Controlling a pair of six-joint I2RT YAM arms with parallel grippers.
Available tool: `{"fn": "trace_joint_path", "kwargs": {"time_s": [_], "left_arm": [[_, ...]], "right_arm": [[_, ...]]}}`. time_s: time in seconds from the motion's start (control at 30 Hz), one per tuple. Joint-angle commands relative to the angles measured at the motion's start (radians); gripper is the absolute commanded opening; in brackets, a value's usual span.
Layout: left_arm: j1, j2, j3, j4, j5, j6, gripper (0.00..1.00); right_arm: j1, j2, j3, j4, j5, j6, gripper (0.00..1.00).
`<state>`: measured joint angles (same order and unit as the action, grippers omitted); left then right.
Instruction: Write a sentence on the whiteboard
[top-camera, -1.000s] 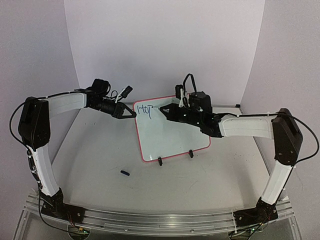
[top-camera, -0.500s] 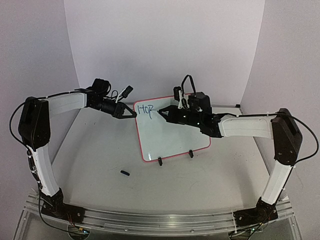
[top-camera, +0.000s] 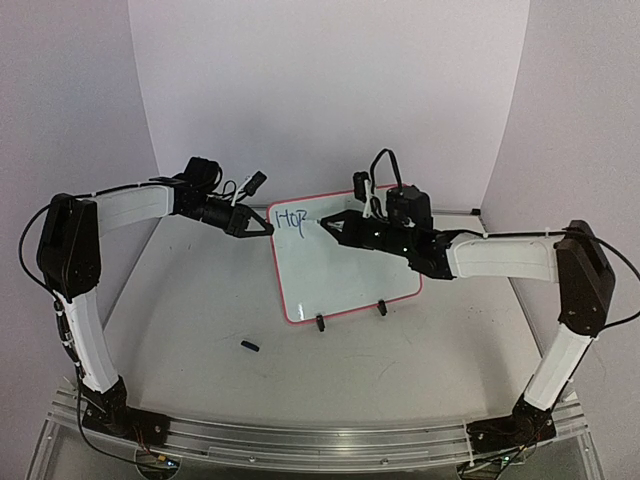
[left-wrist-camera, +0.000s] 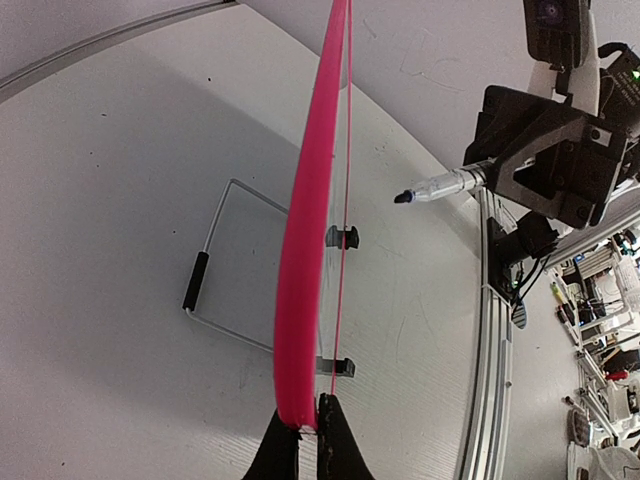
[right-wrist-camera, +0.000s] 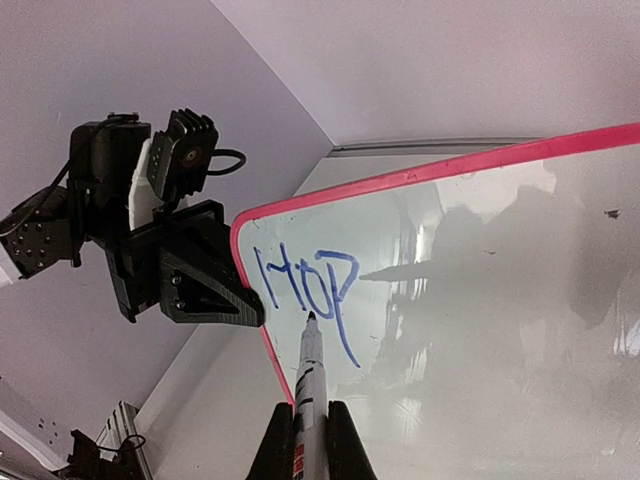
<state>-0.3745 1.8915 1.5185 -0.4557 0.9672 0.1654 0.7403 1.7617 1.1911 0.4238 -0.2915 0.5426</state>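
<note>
Top external view: the whiteboard (top-camera: 345, 275) stands propped near the middle of the table (top-camera: 190, 310), leaning back, its two black clip feet (top-camera: 320, 322) on its near edge. Of the sentence (top-camera: 291, 218), only the blue letters "Hop" stand in the board's upper left corner; the rest of the white face is bare.

The left gripper (top-camera: 268, 229) meets the whiteboard at that same upper left corner. The left wrist view looks along the board edge-on, and there the two fingers are pinched together on the pink frame, one on each side of it. Behind the board a bent wire stand (left-wrist-camera: 215, 250) with a black sleeve rests on the table.

The right gripper (top-camera: 345, 226) reaches over the whiteboard's upper part from the right side. In the right wrist view its fingers are clamped on a white marker (right-wrist-camera: 308, 375) with a dark tip, which points up at the board face. The tip sits just below the letters, under the "o" and beside the tail of the "p". Whether it touches the surface I cannot tell; the left wrist view shows a small gap between tip and board.

A small black cap (top-camera: 250, 346) lies on the table in front of the whiteboard, left of its feet and well apart from it.
</note>
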Motion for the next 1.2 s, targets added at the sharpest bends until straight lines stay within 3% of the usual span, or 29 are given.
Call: {"fn": "trace_joint_path", "kwargs": {"time_s": [0.0, 0.53, 1.17], "left_arm": [[-0.038, -0.005, 0.009, -0.076, -0.033, 0.060, 0.00], [-0.040, -0.005, 0.008, -0.077, -0.035, 0.062, 0.00], [-0.041, -0.003, 0.009, -0.080, -0.036, 0.065, 0.00]], "right_arm": [[-0.004, -0.049, -0.015, 0.032, 0.057, -0.011, 0.00], [-0.007, 0.034, 0.038, -0.013, 0.092, -0.021, 0.00], [-0.020, -0.018, 0.002, -0.020, 0.188, -0.023, 0.00]]}}
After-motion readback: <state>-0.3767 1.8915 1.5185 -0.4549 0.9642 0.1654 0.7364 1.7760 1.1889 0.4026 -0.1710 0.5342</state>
